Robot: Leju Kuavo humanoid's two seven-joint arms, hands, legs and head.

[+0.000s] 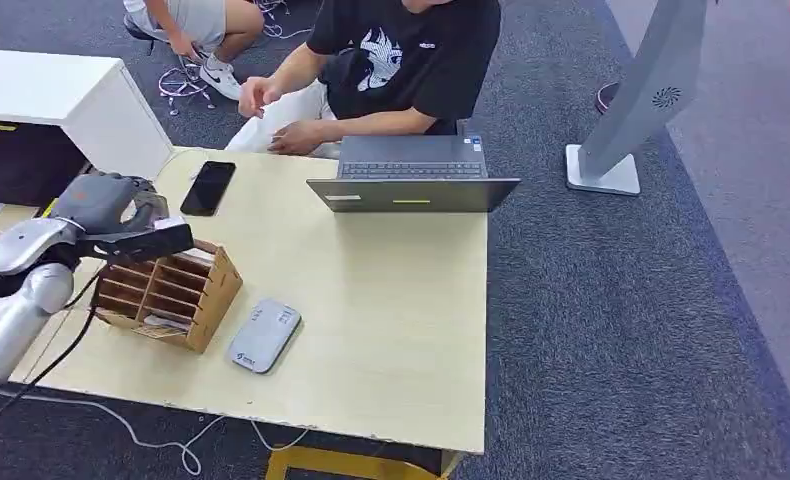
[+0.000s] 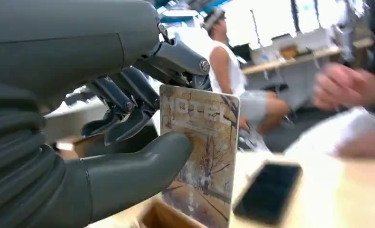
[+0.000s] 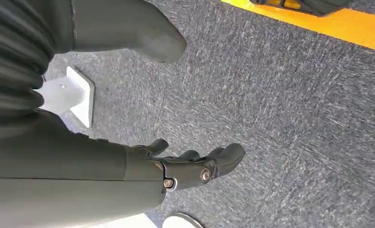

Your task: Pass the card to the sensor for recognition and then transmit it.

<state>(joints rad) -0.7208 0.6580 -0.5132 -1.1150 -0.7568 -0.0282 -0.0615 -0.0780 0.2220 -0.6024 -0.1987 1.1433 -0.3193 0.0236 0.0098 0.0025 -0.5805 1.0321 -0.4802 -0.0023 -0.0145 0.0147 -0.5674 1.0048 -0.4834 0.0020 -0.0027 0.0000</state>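
My left hand (image 1: 111,205) hovers over the wooden card rack (image 1: 167,290) at the table's left side. In the left wrist view the left hand (image 2: 128,118) pinches a hotel card (image 2: 202,152) between the thumb and the fingers; the card stands upright above a rack slot. The grey card sensor (image 1: 264,335) lies flat on the table just right of the rack. My right hand (image 3: 185,166) hangs over grey carpet, fingers apart and holding nothing.
A black phone (image 1: 208,187) lies behind the rack. An open laptop (image 1: 412,178) stands at the table's far edge, with a seated person (image 1: 391,65) behind it. A white cabinet (image 1: 71,100) is at far left, a grey floor stand (image 1: 626,120) at right.
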